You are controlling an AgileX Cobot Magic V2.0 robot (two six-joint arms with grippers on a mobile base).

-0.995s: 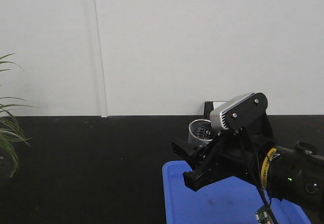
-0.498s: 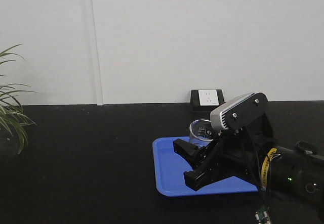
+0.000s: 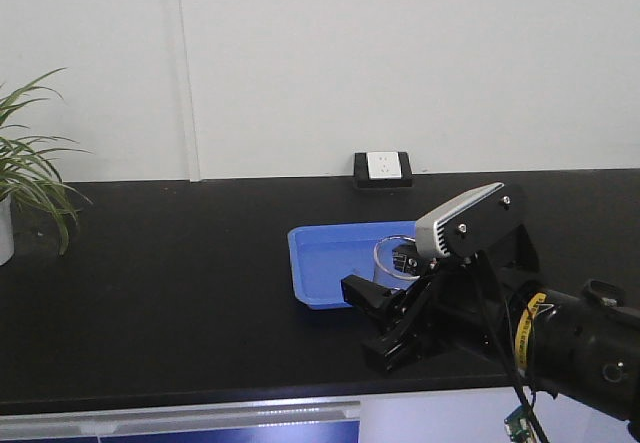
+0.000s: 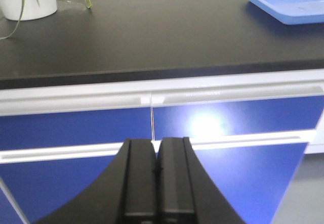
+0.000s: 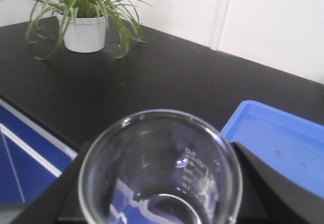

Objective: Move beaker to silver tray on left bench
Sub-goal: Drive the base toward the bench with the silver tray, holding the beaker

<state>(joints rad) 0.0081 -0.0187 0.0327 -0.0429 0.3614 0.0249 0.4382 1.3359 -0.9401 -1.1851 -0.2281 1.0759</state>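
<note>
The beaker [image 3: 395,256] is a small clear glass with printed graduation marks, and my right gripper [image 3: 370,318] is shut on it, holding it upright above the front edge of a black-topped bench [image 3: 180,293]. In the right wrist view the beaker [image 5: 161,173] fills the lower frame, with a black finger [image 5: 260,183] on each side. My left gripper [image 4: 154,145] is shut with nothing in it and faces the blue cabinet fronts below the bench edge. The silver tray is out of view. Whether this bench is the left bench I cannot tell.
A blue plastic tray [image 3: 320,263] lies on the bench behind the beaker. A potted plant [image 3: 25,163] in a white pot [image 5: 86,32] stands at the bench's far left. A wall socket [image 3: 383,168] sits at the back. Blue cabinet doors [image 4: 76,128] run under the bench.
The view has pulled back from the bench: the blue tray and socket have slid up and left, and the front edge now shows. The right gripper still holds the beaker.
</note>
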